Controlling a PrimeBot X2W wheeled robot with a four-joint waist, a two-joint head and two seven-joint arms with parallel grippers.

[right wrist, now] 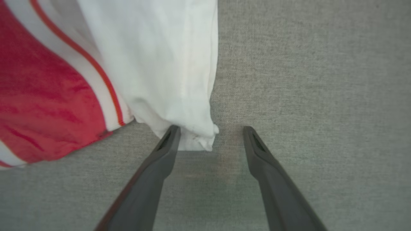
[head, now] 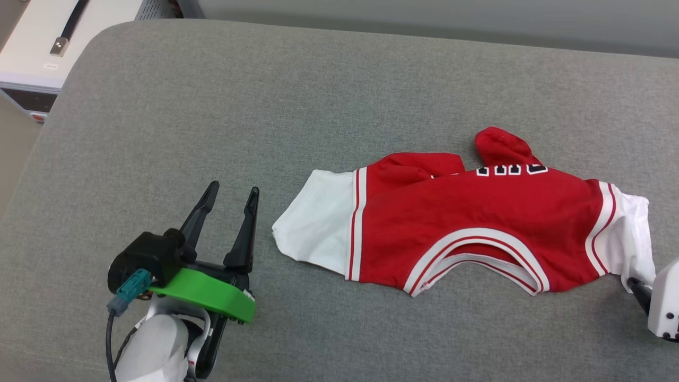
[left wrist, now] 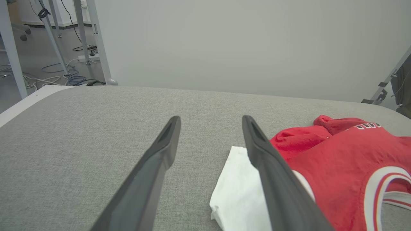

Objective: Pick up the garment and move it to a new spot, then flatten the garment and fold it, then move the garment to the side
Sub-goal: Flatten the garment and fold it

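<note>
While the garment (head: 467,223) is lying rumpled on the grey padded surface (head: 212,106), across the centre and right of the head view, both hands are standing open and gripping nothing. The shirt's red body is facing up with its striped neckline curving toward the bottom of the frame, and a white sleeve is sticking out at each end. A strip of black lettering is showing along its upper edge.

The left hand (head: 234,187) is sitting at the lower left of the head view, its fingers spread and pointing up the frame, just beside the left sleeve but apart from it. In the left wrist view that hand (left wrist: 211,118) is hovering over bare fabric, with the garment (left wrist: 340,154) lying at the lower right.

The right hand (right wrist: 211,128) is pointing its spread fingers at the corner of the other white sleeve (right wrist: 154,64), which is lying at the fingertips; whether they are touching, I cannot tell.
</note>
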